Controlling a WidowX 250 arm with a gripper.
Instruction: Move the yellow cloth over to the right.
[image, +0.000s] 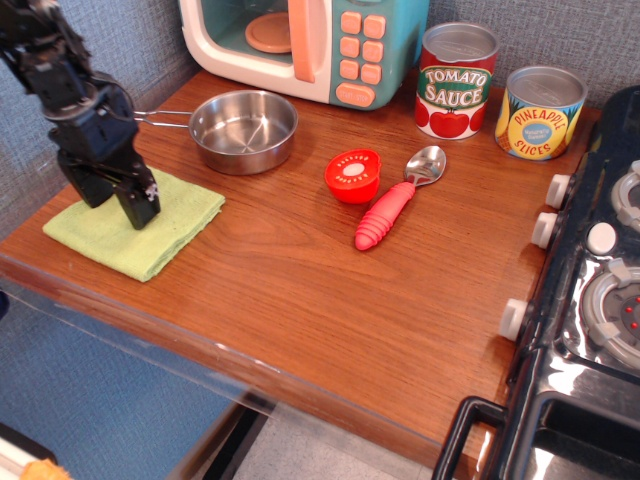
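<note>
The yellow cloth lies flat and folded at the front left corner of the wooden counter. My black gripper points down onto the middle of the cloth. Its two fingers stand apart, with the tips touching or just above the fabric. One fingertip shows clearly; the other is at the cloth's back part. Nothing is held between them.
A steel pan stands just behind the cloth, right of the gripper. A red toy tomato half and a red-handled spoon lie mid-counter. A toy microwave, two cans and a stove border the back and right.
</note>
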